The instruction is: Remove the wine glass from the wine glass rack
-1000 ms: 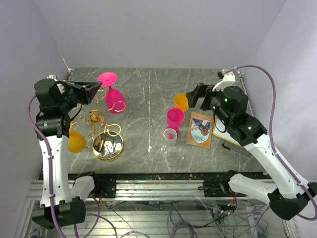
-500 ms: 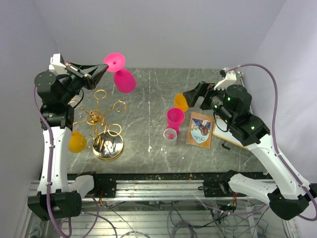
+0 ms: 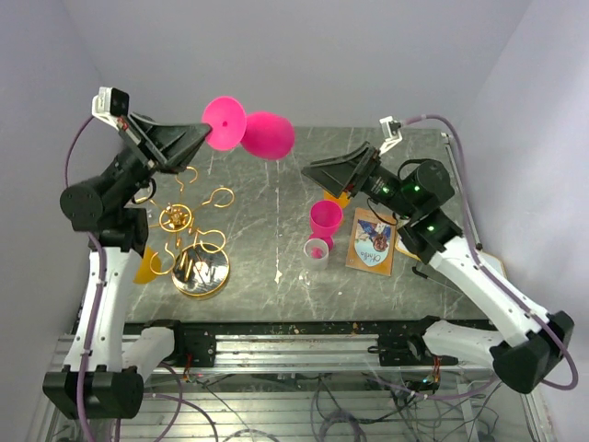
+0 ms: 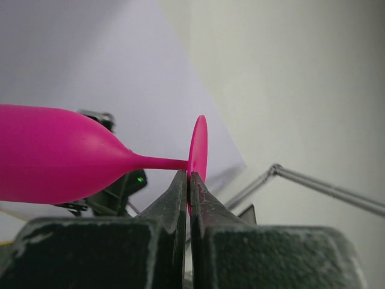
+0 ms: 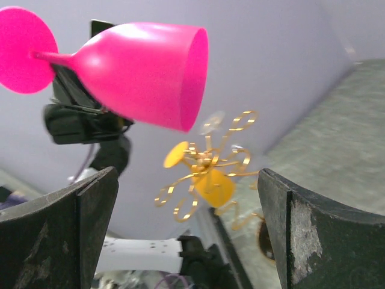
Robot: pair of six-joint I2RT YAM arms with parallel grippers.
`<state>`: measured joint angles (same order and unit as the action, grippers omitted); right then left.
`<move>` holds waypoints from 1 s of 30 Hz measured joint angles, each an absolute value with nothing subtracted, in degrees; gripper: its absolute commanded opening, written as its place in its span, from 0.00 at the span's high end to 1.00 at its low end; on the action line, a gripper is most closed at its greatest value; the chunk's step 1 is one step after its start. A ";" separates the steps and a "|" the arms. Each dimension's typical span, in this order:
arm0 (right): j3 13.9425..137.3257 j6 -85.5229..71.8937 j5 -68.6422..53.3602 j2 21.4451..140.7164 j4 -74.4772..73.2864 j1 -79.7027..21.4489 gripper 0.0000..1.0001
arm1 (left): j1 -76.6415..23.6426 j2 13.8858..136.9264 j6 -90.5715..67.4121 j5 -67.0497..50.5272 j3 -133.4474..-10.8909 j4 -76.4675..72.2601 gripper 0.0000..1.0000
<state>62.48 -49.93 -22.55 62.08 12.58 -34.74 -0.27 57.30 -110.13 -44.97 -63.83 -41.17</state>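
Left gripper [image 4: 188, 180] is pinched hard on the foot of the wine glass [image 3: 265, 134], which juts out sideways just past its tips, high above the wine glass rack [image 3: 189, 241]. It looks like light, stiff plastic to me, smooth and apt to swivel on that thin disc, so the stem's the surer hold. Right gripper [image 3: 316, 171] gapes wide, empty, facing the bowl. Beneath it: pink cup [image 3: 325, 219], small clear cup [image 3: 317, 250], card [image 3: 373, 241]. An orange glass [image 5: 213, 188] is at the rack.

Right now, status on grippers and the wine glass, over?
Left gripper shut on wine glass by its foot. Glass aloft, sideways, clear of wine glass rack. Right gripper open, aimed at the bowl, nothing between.
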 measured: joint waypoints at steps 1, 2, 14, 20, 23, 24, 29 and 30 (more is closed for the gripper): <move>61.19 -53.32 -25.43 63.53 18.70 -34.74 0.01 | -0.99 56.27 -111.68 -44.97 -62.87 -43.92 0.93; 60.58 -55.42 -27.00 64.47 22.26 -34.74 0.01 | -1.52 55.68 -112.49 -45.04 -62.46 -45.21 0.93; 58.92 -74.22 -35.83 74.39 63.09 -40.47 0.26 | -7.42 53.47 -119.26 -45.06 -58.74 -58.67 0.93; 59.05 -74.59 -35.83 74.70 69.65 -43.16 0.57 | -8.73 53.41 -120.27 -45.08 -57.67 -59.92 0.93; 58.43 -75.02 -34.83 74.56 72.84 -43.20 0.72 | -9.13 53.28 -120.51 -45.08 -57.60 -60.14 0.93; 58.04 -75.35 -34.46 74.56 74.06 -43.27 0.78 | -9.19 53.23 -120.53 -45.08 -57.56 -60.16 0.93; 55.53 -79.00 -33.34 74.72 81.28 -43.57 1.00 | -9.23 52.88 -120.11 -45.82 -57.17 -58.61 0.71; 55.48 -80.12 -33.21 74.72 82.94 -43.64 1.00 | -9.23 52.69 -119.28 -46.15 -57.17 -57.08 0.62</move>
<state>55.48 -80.12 -33.21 74.72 82.94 -43.64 -9.23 52.69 -119.28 -46.15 -57.17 -57.08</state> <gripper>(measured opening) 0.056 0.168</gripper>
